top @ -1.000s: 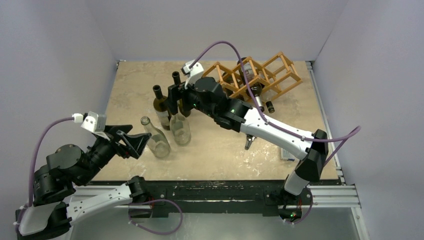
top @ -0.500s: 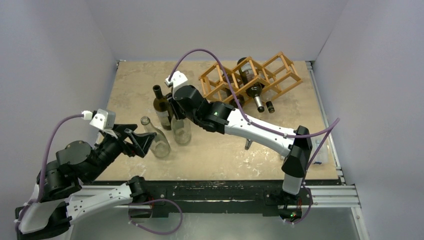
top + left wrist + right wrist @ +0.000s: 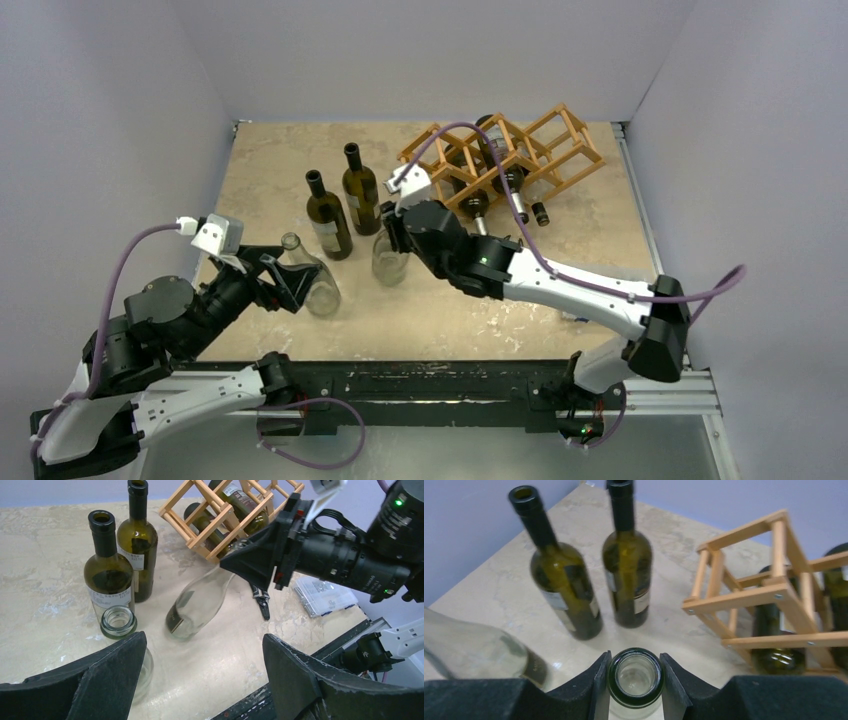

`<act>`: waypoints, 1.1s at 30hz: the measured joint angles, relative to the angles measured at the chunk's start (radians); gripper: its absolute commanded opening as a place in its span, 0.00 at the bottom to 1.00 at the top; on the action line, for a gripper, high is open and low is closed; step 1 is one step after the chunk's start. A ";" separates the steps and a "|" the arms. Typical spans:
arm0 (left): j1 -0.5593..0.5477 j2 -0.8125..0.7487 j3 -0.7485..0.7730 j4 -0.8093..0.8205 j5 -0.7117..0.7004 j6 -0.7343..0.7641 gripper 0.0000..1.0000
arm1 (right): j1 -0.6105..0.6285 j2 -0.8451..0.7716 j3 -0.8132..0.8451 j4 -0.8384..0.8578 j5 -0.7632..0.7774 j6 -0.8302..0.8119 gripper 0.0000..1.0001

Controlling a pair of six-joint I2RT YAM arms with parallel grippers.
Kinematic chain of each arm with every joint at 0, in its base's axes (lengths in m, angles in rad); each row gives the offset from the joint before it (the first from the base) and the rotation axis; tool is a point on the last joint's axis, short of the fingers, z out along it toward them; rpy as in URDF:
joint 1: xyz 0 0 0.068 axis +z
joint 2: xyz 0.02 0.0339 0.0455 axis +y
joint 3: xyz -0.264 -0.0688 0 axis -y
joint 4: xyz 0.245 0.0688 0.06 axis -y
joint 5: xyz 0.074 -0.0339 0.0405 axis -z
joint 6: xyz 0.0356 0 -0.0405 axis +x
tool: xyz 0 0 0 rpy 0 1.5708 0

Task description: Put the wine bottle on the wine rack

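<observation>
Clear glass wine bottle leans tilted at the centre of the overhead view, its neck clamped between the jaws of the right gripper and its base low over the beige marble-look tabletop, just below the light-brown wooden lattice wine rack at the upper right, where dark bottles already lie. Two upright dark green bottles stand to its left. At lower left the left gripper is spread wide and holds nothing, a second clear glass bottle standing close against one finger.
</observation>
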 measured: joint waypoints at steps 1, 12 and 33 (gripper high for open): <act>0.000 0.005 -0.001 0.006 0.003 0.000 0.86 | 0.000 -0.043 -0.062 0.043 0.023 -0.010 0.00; 0.000 0.040 -0.017 0.042 0.036 0.000 0.86 | -0.003 -0.267 -0.370 0.260 0.151 0.017 0.00; 0.000 0.070 -0.032 0.097 0.087 0.000 0.86 | 0.006 -0.358 -0.591 -0.212 -0.076 0.404 0.00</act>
